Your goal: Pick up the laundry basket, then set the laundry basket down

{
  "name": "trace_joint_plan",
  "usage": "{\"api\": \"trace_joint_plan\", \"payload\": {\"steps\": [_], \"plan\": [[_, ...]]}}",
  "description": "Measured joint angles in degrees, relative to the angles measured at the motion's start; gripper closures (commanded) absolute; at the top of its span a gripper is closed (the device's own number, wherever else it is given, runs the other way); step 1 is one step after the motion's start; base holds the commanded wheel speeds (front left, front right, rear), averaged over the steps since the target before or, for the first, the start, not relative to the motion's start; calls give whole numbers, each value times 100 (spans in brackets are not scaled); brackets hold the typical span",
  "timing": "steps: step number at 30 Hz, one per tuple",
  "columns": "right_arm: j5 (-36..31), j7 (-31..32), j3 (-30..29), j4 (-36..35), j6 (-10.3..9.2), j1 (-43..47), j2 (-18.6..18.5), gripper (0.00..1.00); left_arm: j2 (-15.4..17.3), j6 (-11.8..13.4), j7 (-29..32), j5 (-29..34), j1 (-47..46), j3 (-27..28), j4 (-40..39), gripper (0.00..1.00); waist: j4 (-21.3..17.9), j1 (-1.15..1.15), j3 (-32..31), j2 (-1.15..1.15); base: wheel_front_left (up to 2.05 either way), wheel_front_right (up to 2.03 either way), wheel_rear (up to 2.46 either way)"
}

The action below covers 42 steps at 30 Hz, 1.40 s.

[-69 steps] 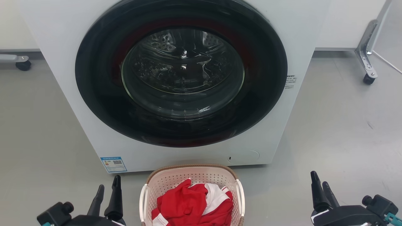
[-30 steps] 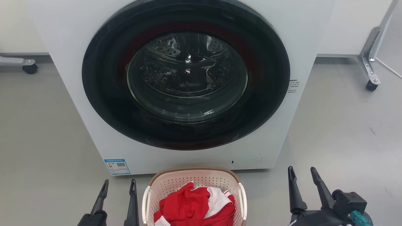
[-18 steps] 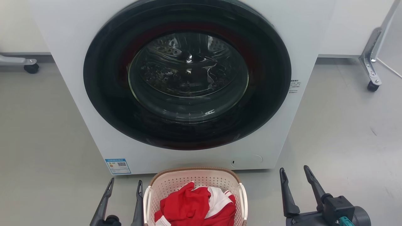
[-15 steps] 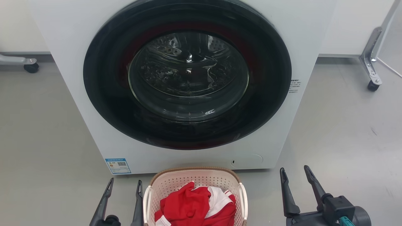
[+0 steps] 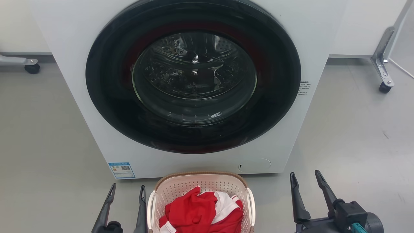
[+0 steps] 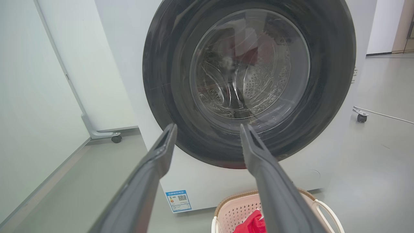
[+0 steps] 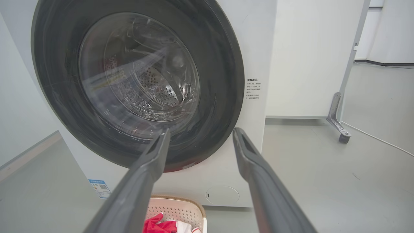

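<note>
A: Where does the laundry basket (image 5: 181,189) stand?

B: On the grey floor (image 5: 349,136), at 6 o'clock in the head view. The washing machine (image 5: 81,106) rises at 12 o'clock from it, and the basket's brown rim is near the machine's lower front. A red and white garment (image 5: 197,210) lies inside the basket.

A: And the two grippers?

B: The left gripper (image 5: 127,187) is at 9 o'clock from the basket. Its inner finger is just beside the left handle (image 5: 149,207), but whether they touch cannot be told. Its fingers are spread apart and hold nothing. The right gripper (image 5: 305,174) is at 3 o'clock, apart from the right handle (image 5: 251,204), with bare floor between them. Its fingers are also spread wide and hold nothing.

A: What else is close by?

B: The machine's round dark door (image 5: 194,74) is closed, and the metal drum shows behind its glass. On the lower front, a blue label (image 5: 122,170) sits at 10 o'clock from the basket and a small round cover (image 5: 254,164) at 1 o'clock.

A: And the room?

B: Pale panels stand behind the machine on metal feet. One caster (image 5: 384,87) is at 3 o'clock from the machine and another caster (image 5: 32,68) at 9 o'clock. A white cable (image 5: 401,68) runs over the floor near the right one. The floor is smooth, with a few small dark marks.
</note>
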Motion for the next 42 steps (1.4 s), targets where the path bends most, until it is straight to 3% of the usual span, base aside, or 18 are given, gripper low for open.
{"api": "trace_joint_plan", "payload": {"steps": [22, 31, 42], "plan": [[-16, -1, -98, -34, 83, 31, 42, 0, -27, 0, 0, -49, 7, 42, -27, 0, 9, 0, 166, 0, 0, 0, 0], [-14, -1, -180, -96, 187, -102, 44, 0, -60, 0, 0, -51, -103, 30, -23, 0, 35, 0, 648, 0, 0, 0, 0], [-16, -15, -231, 230, 287, -914, 24, 0, -101, -9, -1, -127, -981, -163, 403, 0, 97, 1, 1583, 0, 0, 0, 0]]}}
